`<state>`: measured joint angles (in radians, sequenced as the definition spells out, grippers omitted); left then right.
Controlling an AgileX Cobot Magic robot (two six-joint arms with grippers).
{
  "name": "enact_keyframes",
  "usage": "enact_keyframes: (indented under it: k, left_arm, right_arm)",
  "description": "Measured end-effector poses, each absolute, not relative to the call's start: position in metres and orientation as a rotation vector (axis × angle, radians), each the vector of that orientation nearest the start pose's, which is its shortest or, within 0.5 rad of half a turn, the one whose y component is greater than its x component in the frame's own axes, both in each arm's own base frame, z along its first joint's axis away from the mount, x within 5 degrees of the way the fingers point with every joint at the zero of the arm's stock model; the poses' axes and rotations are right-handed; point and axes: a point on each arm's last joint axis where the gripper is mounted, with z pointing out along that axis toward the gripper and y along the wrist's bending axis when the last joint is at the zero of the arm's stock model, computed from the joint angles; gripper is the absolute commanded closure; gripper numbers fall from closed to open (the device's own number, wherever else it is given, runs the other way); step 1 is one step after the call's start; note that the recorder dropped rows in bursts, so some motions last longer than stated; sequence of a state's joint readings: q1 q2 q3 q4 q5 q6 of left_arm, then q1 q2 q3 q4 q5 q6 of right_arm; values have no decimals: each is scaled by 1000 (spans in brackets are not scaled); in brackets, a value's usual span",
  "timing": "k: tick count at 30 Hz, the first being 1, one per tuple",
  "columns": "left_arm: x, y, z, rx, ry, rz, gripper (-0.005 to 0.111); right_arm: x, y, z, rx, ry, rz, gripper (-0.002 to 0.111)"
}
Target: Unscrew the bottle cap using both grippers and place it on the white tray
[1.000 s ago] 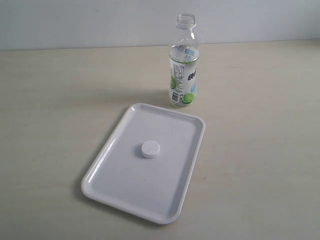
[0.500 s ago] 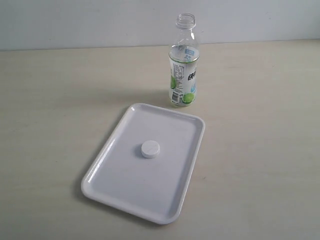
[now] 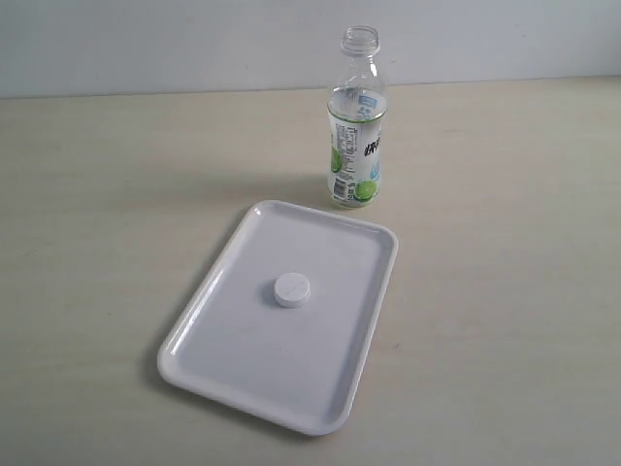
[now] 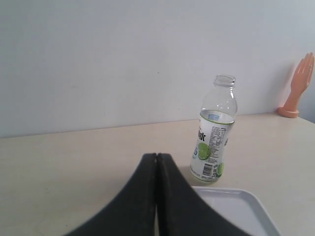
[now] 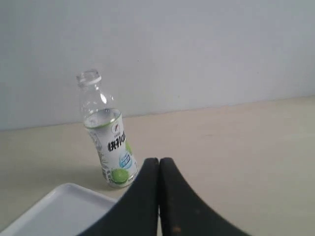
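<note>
Bottle cap (image 3: 292,290) lies flat near the white tray (image 3: 223,340)'s middle. The open bottle (image 3: 357,146) stands upright just beyond the tray's far edge. Left gripper (image 4: 156,162) and right gripper (image 5: 159,164) are closed, empty.

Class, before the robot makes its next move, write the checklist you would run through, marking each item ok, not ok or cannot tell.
1. The bottle cap lies on the white tray: ok.
2. The bottle stands upright, neck open, beside the tray: ok.
3. The left hand is shut and empty: ok.
4. The right hand is shut and empty: ok.
5. The cap's open side faces down: cannot tell.
</note>
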<state>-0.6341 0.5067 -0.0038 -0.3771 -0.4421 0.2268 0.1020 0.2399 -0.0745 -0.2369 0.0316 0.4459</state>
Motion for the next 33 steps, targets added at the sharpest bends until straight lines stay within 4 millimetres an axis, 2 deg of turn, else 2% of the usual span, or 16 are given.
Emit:
enact_keyframes:
  k: [6, 9, 14, 28, 33]
  left_arm:
    - [89, -48, 212, 286, 1565, -463, 107]
    - [89, -48, 212, 289, 1565, -463, 107]
    - [89, -48, 212, 289, 1565, -464, 107]
    - [88, -48, 213, 289, 1562, -465, 107]
    - [88, -48, 213, 289, 1562, -465, 107]
  right_arm:
    - [55, -4, 219, 196, 1603, 120, 108]
    - [54, -7, 211, 246, 1625, 83, 108]
    - [56, -6, 204, 235, 1596, 94, 108]
    - [57, -4, 207, 159, 1561, 61, 108]
    - [57, -3, 207, 196, 1560, 105, 108]
